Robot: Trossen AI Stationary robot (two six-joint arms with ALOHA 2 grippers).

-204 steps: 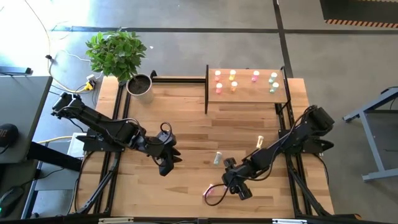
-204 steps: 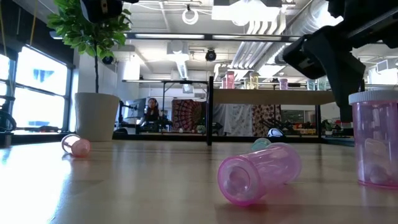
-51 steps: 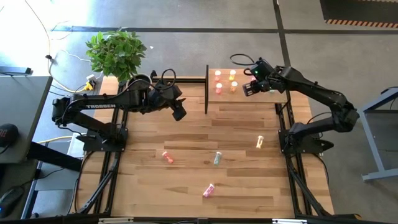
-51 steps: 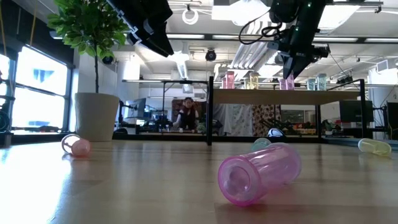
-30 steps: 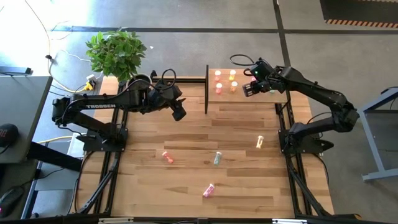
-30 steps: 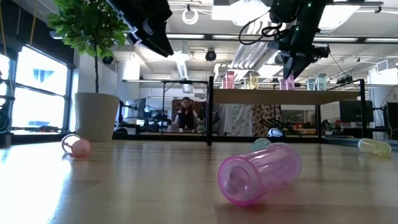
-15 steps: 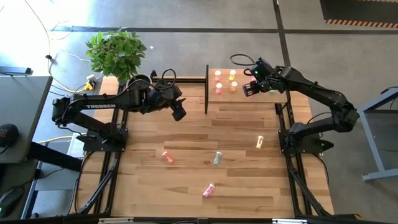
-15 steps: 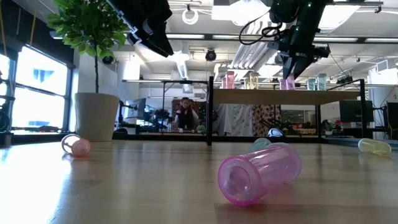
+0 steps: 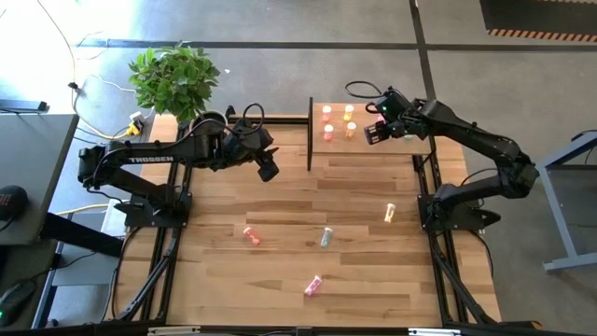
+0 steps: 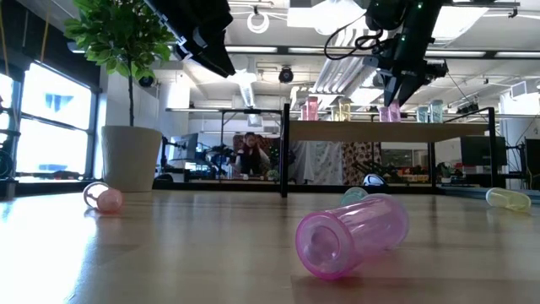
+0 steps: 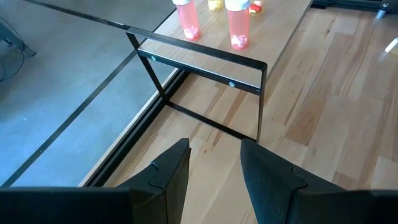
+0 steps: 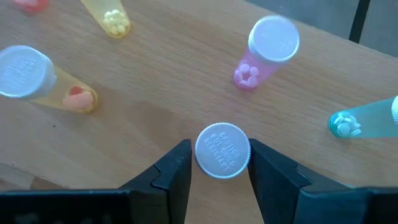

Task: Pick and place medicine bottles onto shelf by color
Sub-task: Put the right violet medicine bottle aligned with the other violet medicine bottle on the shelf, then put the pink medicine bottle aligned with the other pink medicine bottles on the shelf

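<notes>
Your right gripper (image 12: 219, 163) sits over the shelf (image 9: 373, 140), fingers hugging a white-capped bottle (image 12: 222, 150) between them. Your left gripper (image 11: 214, 163) hangs parted, empty, beside the shelf's black panel (image 9: 310, 133).

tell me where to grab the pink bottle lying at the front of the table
Grip the pink bottle across its middle, coming straight down from above. It lies on its side on the table, well apart from the other bottles, so the round body is open on both flanks.
</notes>
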